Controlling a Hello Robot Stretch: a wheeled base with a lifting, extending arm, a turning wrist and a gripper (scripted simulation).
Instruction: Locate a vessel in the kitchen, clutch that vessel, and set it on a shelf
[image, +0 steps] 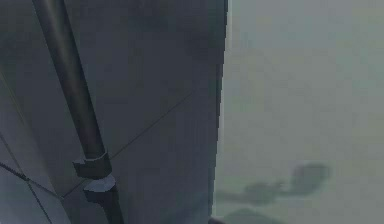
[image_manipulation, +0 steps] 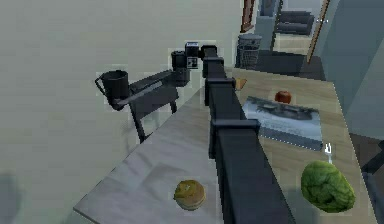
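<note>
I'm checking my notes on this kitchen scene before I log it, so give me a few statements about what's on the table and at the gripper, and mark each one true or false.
1. A green round fruit lies on the table. True.
2. A brown round bun lies on the table, to the arm side view's left of the arm. True.
3. The small red thing sits on the floor. False: it sits on the table, next to a dark flat tray.
4. The dark mug stands on the table beside the bun. False: it hangs at the far end of the gripper, clear of the table, so the gripper holds it.
</note>
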